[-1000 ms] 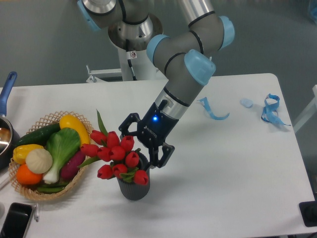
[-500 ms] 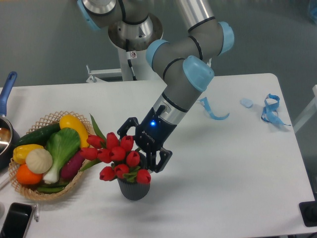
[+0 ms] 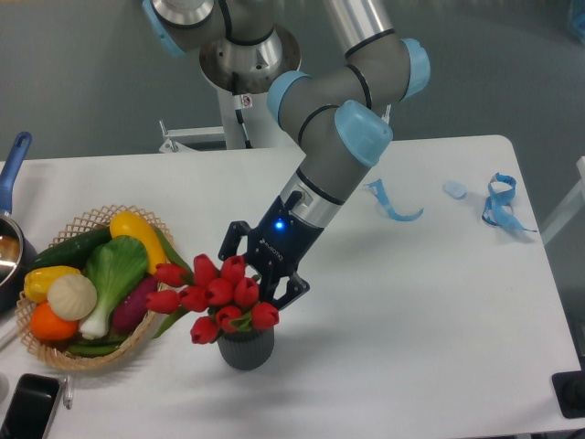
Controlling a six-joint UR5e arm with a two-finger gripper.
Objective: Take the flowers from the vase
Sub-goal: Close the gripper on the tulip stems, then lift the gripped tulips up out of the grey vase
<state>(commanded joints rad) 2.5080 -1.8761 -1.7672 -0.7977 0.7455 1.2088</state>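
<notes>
flowers (image 3: 212, 297) are shifted lower-left versus a second ago, still seated in the vase (image 3: 245, 348). gripper (image 3: 259, 276) is lowered with them; finger state cannot be told.

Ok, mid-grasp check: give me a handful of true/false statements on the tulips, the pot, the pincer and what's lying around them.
1. The bunch of red tulip buds sits in the dark grey ribbed cylindrical pot. True.
2. The black two-finger pincer is right at the tulips, above the pot. True.
3. The pot lies tipped on its side. False: it stands upright on the white table.
4. The woven wicker basket of vegetables is right of the pot in the picture. False: it is to the left.
5. Blue ribbon scraps lie near the table's right edge. True.
</notes>
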